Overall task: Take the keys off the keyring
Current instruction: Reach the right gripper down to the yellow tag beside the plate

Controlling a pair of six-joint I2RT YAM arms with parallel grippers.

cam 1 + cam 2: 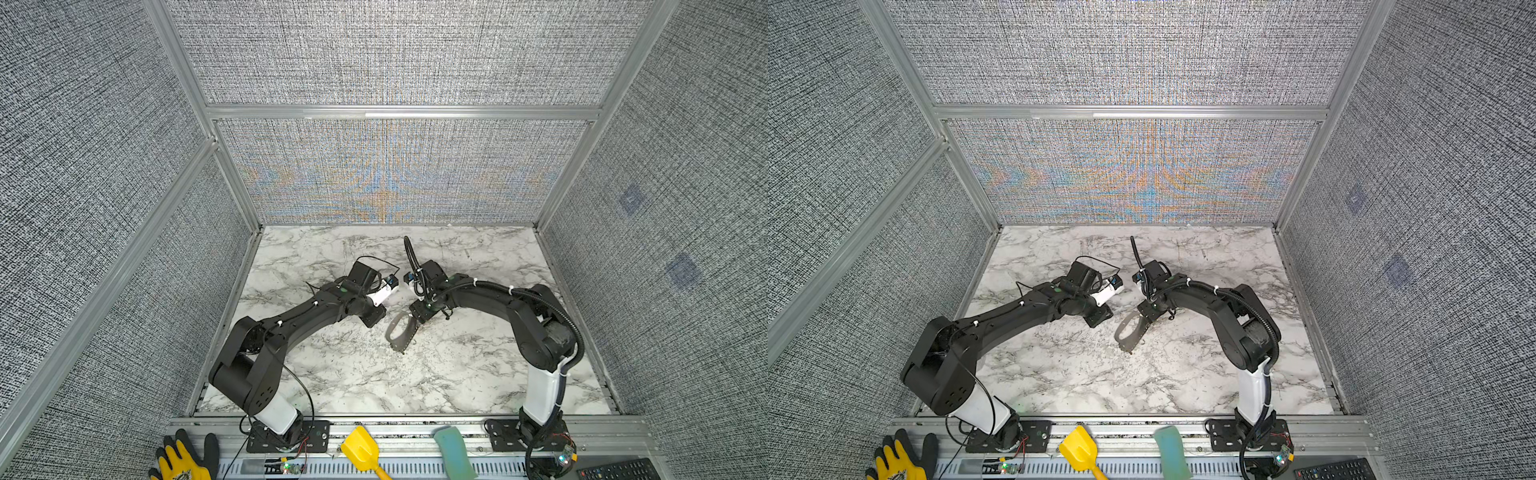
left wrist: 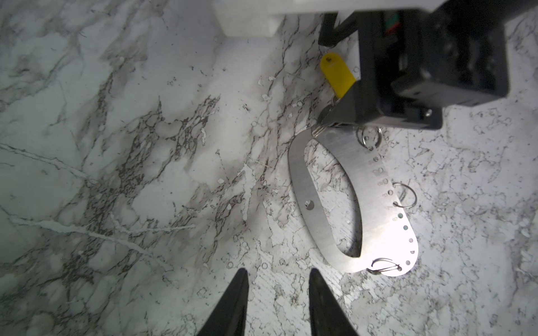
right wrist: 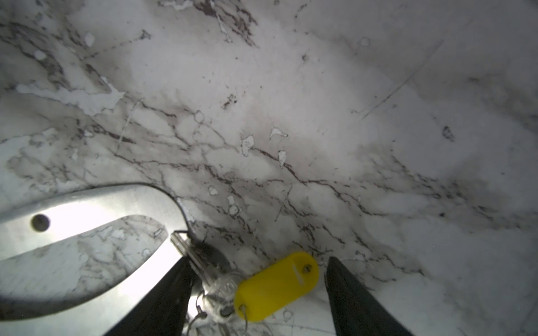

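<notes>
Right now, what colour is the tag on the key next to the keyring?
Yellow. The plastic tag shows best in the right wrist view.

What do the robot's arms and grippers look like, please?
The left arm and right arm are black with white base segments. The right carries a corrugated black hose with white ties; the left trails a thin black wire. The left gripper and right gripper have slim, tapered black fingers.

Brushed metal keyring (image 2: 369,186), glossy marble-look table (image 2: 145,145)
</notes>
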